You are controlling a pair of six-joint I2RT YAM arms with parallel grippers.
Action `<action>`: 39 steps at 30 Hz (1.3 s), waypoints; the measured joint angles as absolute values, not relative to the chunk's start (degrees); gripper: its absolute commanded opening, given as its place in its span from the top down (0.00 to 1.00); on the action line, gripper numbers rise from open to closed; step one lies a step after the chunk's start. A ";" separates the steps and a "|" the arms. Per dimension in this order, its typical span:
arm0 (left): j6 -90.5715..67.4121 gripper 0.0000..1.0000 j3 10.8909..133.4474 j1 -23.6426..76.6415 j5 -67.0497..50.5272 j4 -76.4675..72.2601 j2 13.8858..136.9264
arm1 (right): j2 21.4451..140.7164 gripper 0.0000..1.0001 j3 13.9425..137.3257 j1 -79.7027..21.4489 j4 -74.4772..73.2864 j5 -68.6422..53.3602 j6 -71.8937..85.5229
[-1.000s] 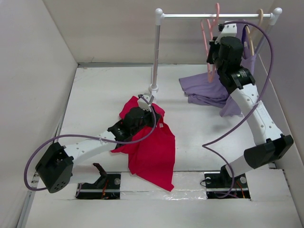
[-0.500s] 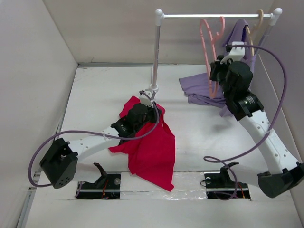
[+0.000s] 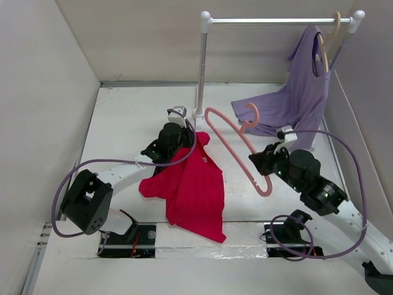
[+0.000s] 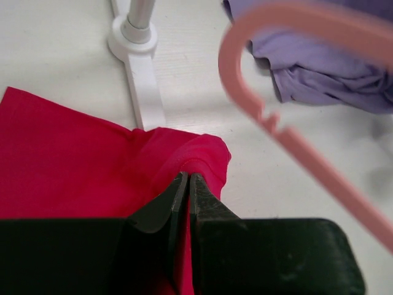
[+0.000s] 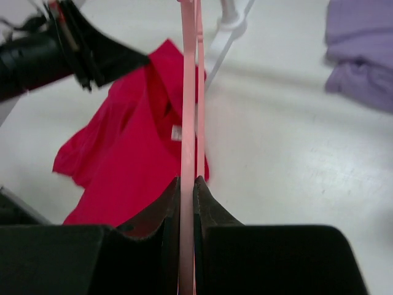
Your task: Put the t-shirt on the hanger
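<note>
Softly rumpled t-shirt [image 3: 196, 190], thin triangular hanger [image 5: 189, 110]

Here's the bright red soft cloth t-shirt [image 3: 193, 190], on the white table [image 3: 123, 135] at seven o'clock from centre, the white metal clothes rail [image 3: 279, 20] planting its post at the shirt's twelve. Thin pink plastic clothes hanger [image 3: 236, 144] at the shirt's two o'clock, above the tabletop; beyond it, the lilac purple garment [image 3: 304, 92] hangs from the pale beige wooden-looking hanger [image 3: 320, 49] on the rail, hem on the table.
</note>
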State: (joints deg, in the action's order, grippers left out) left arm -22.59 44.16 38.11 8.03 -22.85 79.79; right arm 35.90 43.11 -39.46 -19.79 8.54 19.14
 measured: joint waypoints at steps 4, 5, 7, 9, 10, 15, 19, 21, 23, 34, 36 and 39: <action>-23.05 1.00 44.49 35.51 6.44 -23.44 79.92 | 30.68 1.00 40.36 -42.85 -25.98 8.36 23.64; -23.11 1.00 44.73 35.07 6.02 -23.46 80.09 | 29.80 1.00 40.07 -43.64 -27.09 8.34 24.47; -23.27 1.00 45.23 34.54 4.86 -23.75 80.62 | 28.69 1.00 39.99 -45.10 -28.69 8.36 26.44; -23.31 1.00 45.84 34.37 4.05 -23.64 81.30 | 28.45 1.00 39.99 -46.70 -29.36 8.51 27.42; -23.35 1.00 46.22 34.37 3.64 -23.68 81.69 | 28.45 1.00 39.99 -47.51 -29.78 8.58 28.08; -23.49 1.00 47.70 34.24 2.28 -23.49 83.24 | 27.29 1.00 39.99 -50.39 -32.75 9.02 30.48; -23.51 1.00 48.47 34.02 1.54 -23.53 83.81 | 25.45 1.00 39.99 -50.72 -34.44 8.93 31.77; -23.51 1.00 48.73 34.02 1.48 -23.35 83.81 | 25.45 1.00 39.99 -50.72 -34.41 8.60 32.01; -23.51 1.00 48.77 34.02 1.41 -23.53 83.77 | 26.11 1.00 39.99 -50.72 -34.30 8.01 32.16; -23.66 1.00 48.53 34.44 -0.43 -23.20 82.00 | 34.68 1.00 38.87 -50.72 -26.79 4.34 31.73; -24.23 1.00 47.35 34.98 -0.27 -23.18 79.44 | 35.62 1.00 38.44 -50.72 -24.69 5.48 31.70; -25.85 1.00 44.82 35.62 0.51 -22.85 73.73 | 37.50 1.00 38.41 -50.78 -20.53 7.70 31.64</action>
State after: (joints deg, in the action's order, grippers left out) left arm -25.85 44.82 35.62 0.51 -22.85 73.73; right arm 37.50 38.41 -50.78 -20.53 7.70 31.64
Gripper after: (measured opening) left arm 0.007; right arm 0.127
